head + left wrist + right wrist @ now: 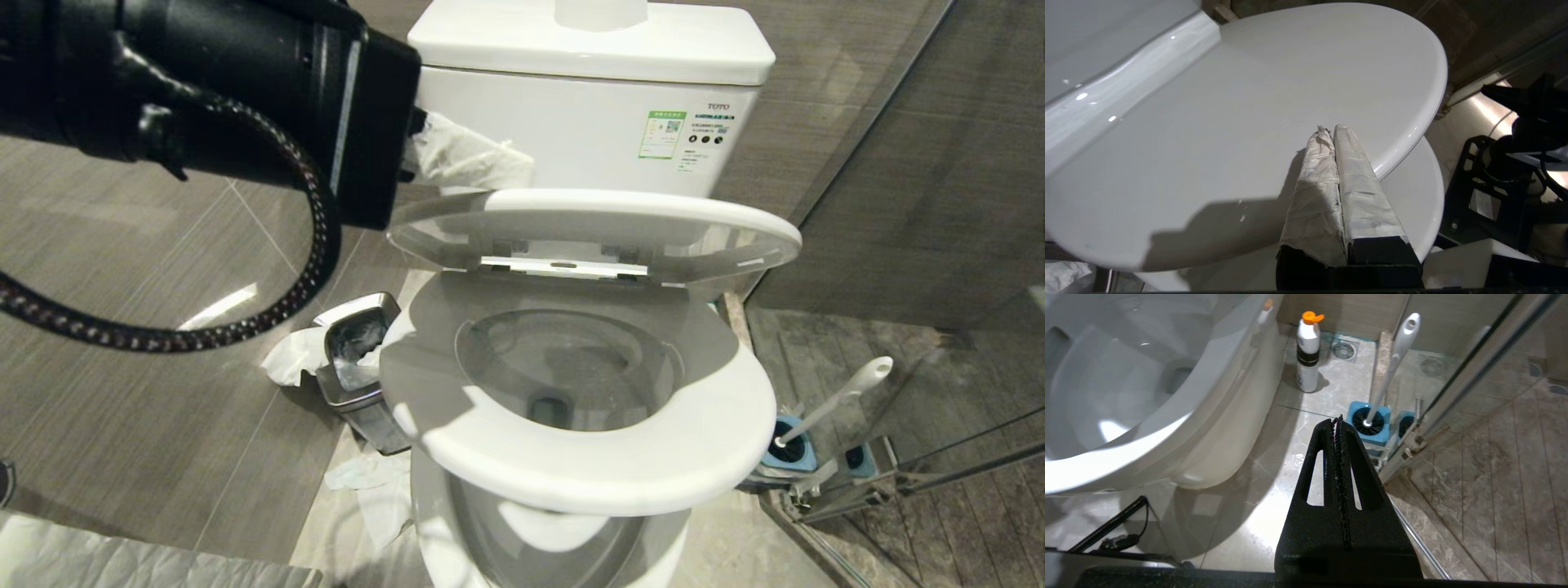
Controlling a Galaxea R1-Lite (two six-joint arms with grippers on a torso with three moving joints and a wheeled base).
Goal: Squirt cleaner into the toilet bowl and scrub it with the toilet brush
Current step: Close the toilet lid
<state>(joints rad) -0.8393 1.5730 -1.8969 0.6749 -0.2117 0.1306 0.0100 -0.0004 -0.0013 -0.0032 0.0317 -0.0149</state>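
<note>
- While the left arm [204,90] fills the upper left of the head view, it hides most of the left gripper [1331,130]; only a wrapped tip shows beside the tank [588,122].
- Half raised, the lid [596,233] hangs over the back of the toilet bowl [571,367] and covers its rear rim; the bowl's front is cut off at the frame's lower edge.
- Inside the bowl, no blue tint can be made out.
- Left of the toilet, a steel bin [359,359] holds a crumpled liner.
- Right of the toilet, a blue holder [1370,422] on the floor holds the toilet brush [1392,363], handle leaning, near the glass door.
- Farther back stands a white bottle [1307,355] with an orange cap.
- Left gripper: wrapped fingers pressed together, empty, just above the lid.
- Right gripper [1340,418]: jaws closed, empty, low beside the bowl.
</note>
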